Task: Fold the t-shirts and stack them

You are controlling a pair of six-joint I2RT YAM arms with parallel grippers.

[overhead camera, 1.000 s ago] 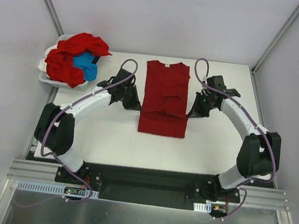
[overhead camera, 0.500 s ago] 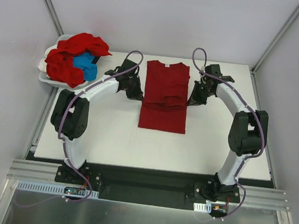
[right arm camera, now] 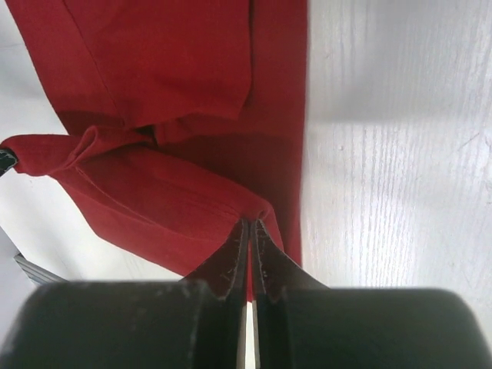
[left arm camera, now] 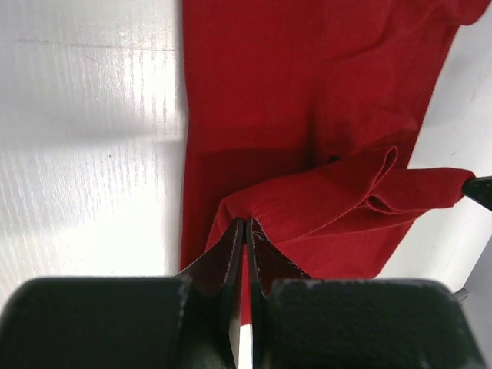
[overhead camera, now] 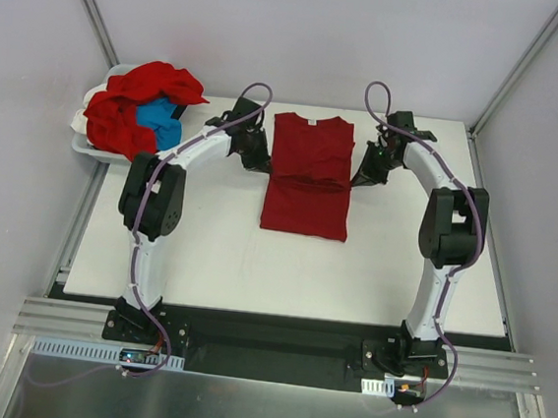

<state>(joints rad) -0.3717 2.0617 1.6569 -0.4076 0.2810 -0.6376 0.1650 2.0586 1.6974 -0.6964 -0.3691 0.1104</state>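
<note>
A deep-red t-shirt (overhead camera: 311, 148) lies lengthwise on the white table (overhead camera: 206, 251), collar at the far end. Its near part is doubled over across the middle. My left gripper (overhead camera: 262, 165) is shut on a pinch of the raised fold at the shirt's left edge (left arm camera: 244, 221). My right gripper (overhead camera: 358, 179) is shut on the same fold at the right edge (right arm camera: 250, 221). In both wrist views the lifted cloth (left arm camera: 338, 200) (right arm camera: 146, 184) sags between the two grips above the flat layer. More red t-shirts (overhead camera: 131, 106) and a bright blue one (overhead camera: 159, 120) are heaped at the far left.
The heap sits in a white basket (overhead camera: 80, 139) off the table's far left corner. Grey walls and metal frame posts (overhead camera: 91, 8) close in the back and sides. Both arms reach far out over the table (overhead camera: 402, 270).
Both grippers have carried the shirt's fold away from me toward the collar, and both arms have stretched out. The near part of the shirt now looks longer.
</note>
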